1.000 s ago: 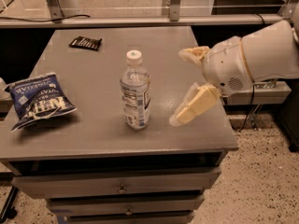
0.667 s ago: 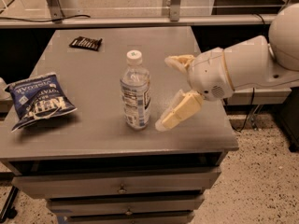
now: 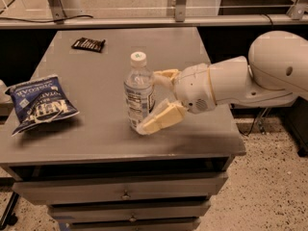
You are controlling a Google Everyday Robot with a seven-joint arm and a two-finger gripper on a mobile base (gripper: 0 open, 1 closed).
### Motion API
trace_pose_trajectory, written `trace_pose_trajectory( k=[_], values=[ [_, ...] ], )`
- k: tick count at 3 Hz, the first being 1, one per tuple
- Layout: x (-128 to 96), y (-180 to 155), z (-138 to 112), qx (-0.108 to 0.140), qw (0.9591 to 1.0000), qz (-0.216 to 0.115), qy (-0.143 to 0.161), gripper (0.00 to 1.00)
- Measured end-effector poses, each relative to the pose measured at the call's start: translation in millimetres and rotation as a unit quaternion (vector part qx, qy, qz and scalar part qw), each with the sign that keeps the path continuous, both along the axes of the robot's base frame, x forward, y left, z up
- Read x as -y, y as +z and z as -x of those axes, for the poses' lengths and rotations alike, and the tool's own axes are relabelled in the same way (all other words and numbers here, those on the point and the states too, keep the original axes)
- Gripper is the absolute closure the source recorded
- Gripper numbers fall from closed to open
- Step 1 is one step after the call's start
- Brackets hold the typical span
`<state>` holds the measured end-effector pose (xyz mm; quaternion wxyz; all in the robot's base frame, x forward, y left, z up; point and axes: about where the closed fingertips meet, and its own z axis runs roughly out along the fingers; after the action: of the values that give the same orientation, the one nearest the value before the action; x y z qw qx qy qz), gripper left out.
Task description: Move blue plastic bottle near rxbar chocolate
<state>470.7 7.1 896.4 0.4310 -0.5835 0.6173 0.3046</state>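
The blue plastic bottle (image 3: pixel 138 91), clear with a white cap and a white-and-blue label, stands upright at the middle of the grey table (image 3: pixel 101 134). The rxbar chocolate (image 3: pixel 88 44), a small flat dark bar, lies at the table's far left, well apart from the bottle. My gripper (image 3: pixel 150 101) reaches in from the right and is open. One cream finger (image 3: pixel 166 74) is at the bottle's far right side, and the other finger (image 3: pixel 161 119) is at its near side by the base. The jaws stand wide, not closed on the bottle.
A blue crinkled chip bag (image 3: pixel 41 104) lies at the table's left edge. The white arm (image 3: pixel 269 76) spans the table's right side. Drawers (image 3: pixel 125 195) are below the tabletop. A metal rail (image 3: pixel 144 20) runs behind the table.
My gripper has moved left from the table's right side up to the bottle, and its fingers now flank it. The bottle, bar and bag have not moved.
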Motion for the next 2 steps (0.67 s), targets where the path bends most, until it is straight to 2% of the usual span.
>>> trace_pose_trajectory(
  k=[1, 2],
  values=[
    [2, 9, -15, -0.012, 0.9985, -0.045, -0.031, 0.41],
    [8, 23, -27, -0.023, 0.9942, -0.083, -0.064, 0.64]
  ],
)
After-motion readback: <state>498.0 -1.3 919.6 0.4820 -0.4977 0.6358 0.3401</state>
